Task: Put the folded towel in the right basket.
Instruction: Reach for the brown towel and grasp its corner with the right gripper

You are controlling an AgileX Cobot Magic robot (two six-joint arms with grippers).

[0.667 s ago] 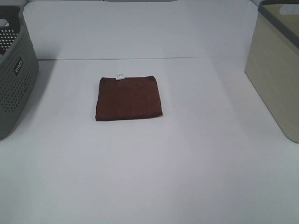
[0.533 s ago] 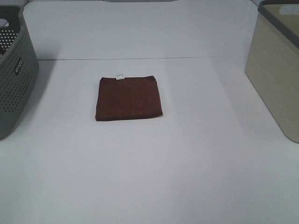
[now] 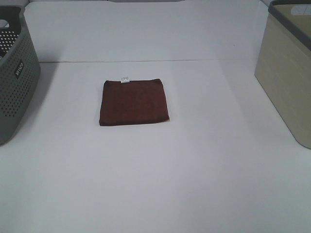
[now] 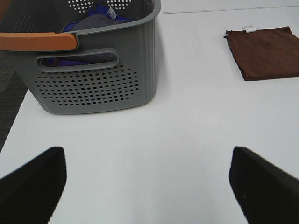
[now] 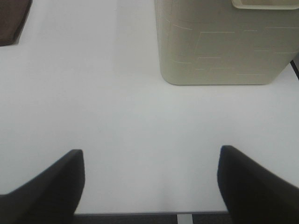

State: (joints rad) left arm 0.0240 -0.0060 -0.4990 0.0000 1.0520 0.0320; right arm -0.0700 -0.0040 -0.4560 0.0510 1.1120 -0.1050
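Note:
The folded towel is a flat dark reddish-brown square with a small white tag on its far edge, lying on the white table a little left of centre. It also shows in the left wrist view and its corner in the right wrist view. The right basket is beige with a dark grey rim, at the table's right edge; its wall shows at the upper right of the right wrist view. My left gripper and right gripper are open and empty, both out of the exterior view, well short of the towel.
A grey perforated basket with a white label stands at the left edge; the left wrist view shows an orange handle and blue cloth inside. The white table ends near the right gripper.

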